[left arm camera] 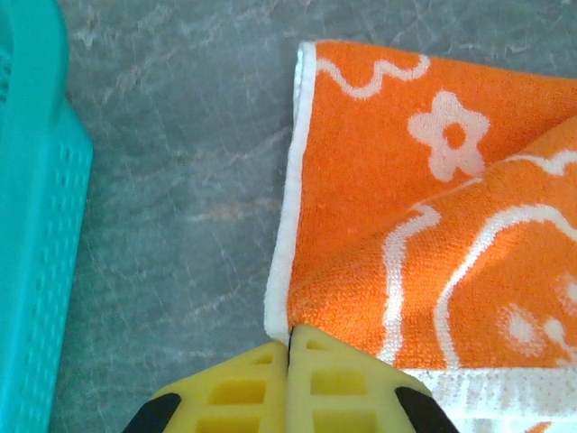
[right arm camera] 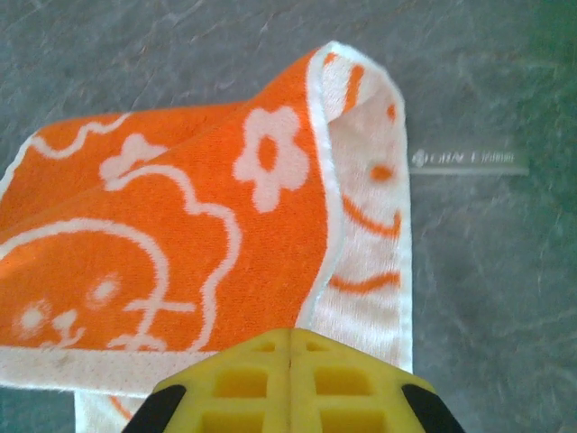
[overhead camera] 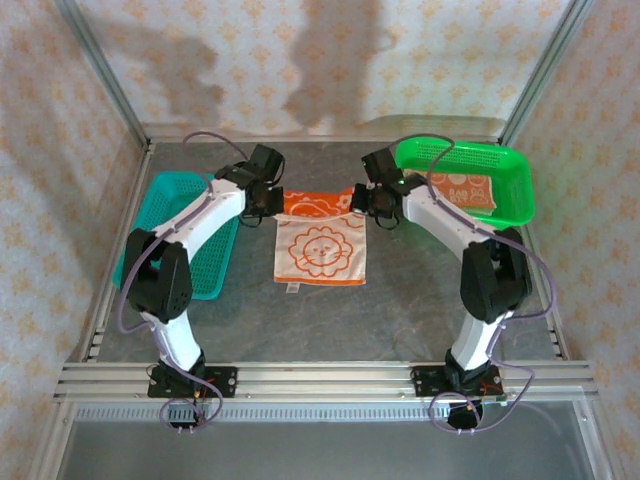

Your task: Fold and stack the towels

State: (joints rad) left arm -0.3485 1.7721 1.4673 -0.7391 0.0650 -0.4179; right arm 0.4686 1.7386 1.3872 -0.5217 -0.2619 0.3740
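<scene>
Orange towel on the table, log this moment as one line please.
stage: first fold | left gripper: shut on orange towel corner | right gripper: shut on opposite corner | other orange towel: in green basket

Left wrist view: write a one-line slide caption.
Left fingers shut on the corner of the orange towel, its edge doubled over, teal basket at left.
</scene>
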